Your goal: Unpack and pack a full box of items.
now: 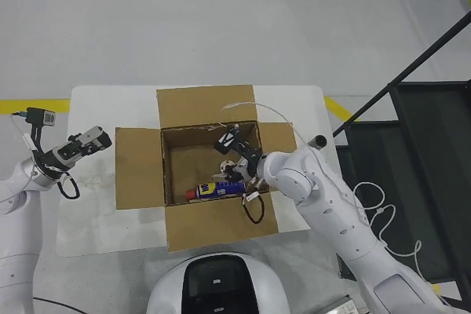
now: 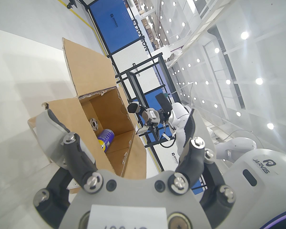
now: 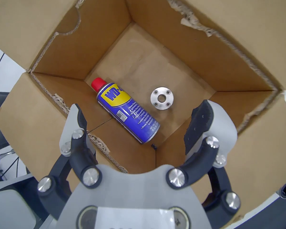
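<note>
Inside the open box (image 3: 69,55), a spray can (image 3: 127,110) is laid on its side beside a metal flange (image 3: 161,98). The right gripper (image 3: 138,111) above the box and the left gripper (image 2: 119,117) beside it are held wide open, empty.

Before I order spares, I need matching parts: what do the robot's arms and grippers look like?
The left arm and right arm have white shells, each with a black wrist cable. The left gripper and right gripper match: grey plate, white label, black links, silver screws.

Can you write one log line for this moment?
right tool: open, over box | left tool: open, beside box | inside: spray can, metal disc
</note>
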